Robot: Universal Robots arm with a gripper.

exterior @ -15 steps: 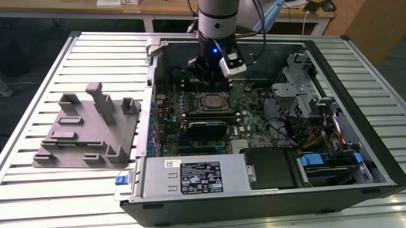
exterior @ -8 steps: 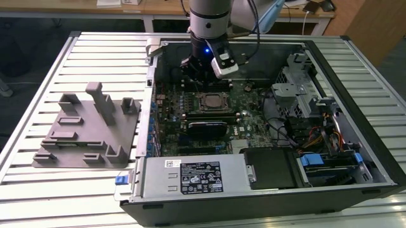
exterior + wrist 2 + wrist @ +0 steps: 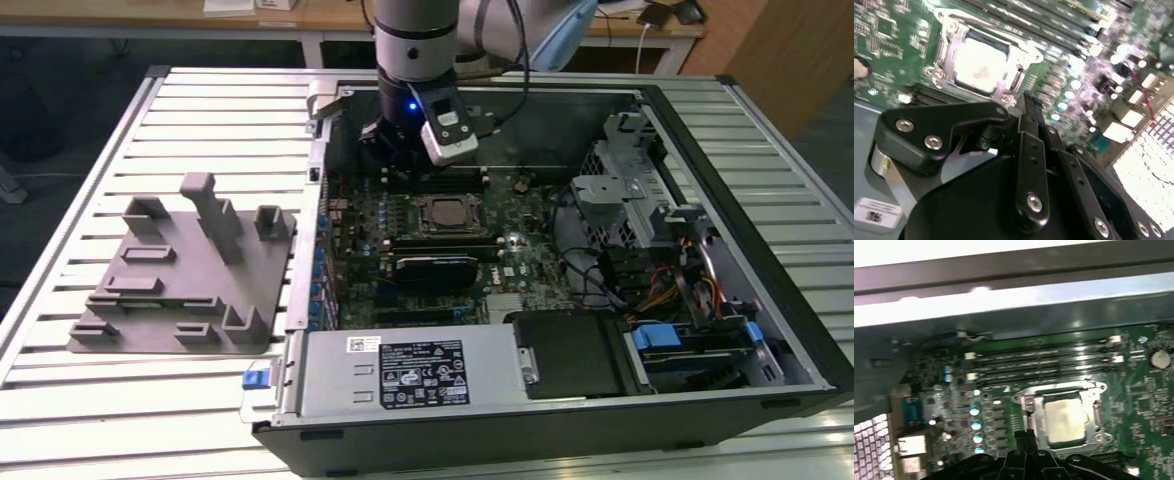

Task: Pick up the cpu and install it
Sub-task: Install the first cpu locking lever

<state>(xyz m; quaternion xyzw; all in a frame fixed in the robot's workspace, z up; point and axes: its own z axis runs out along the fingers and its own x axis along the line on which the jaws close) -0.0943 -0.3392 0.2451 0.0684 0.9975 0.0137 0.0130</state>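
Your black two-fingered claw (image 3: 1030,104) has its fingers pressed together, tip against tip, and nothing is caught between them; you see the same closed tips in the first wrist view (image 3: 1025,435). The small flat square cpu (image 3: 981,65) with the shiny silver metal top is not in the claw. It lies flat in the metal-framed square socket (image 3: 949,42) on the green motherboard (image 3: 1144,390), with the frame running round its edges. The claw's tips hang just beside one edge of that socket, over the board and apart from the cpu's top; you cannot tell from these views whether they touch the board.

In the exterior view your arm stands over the open black computer case (image 3: 561,430), with the claw low inside it, just beyond the socket and the cpu (image 3: 445,212). The grey plastic fixture block (image 3: 187,270) sits outside the case, to the exterior view's left, on the slatted metal table (image 3: 80,380).
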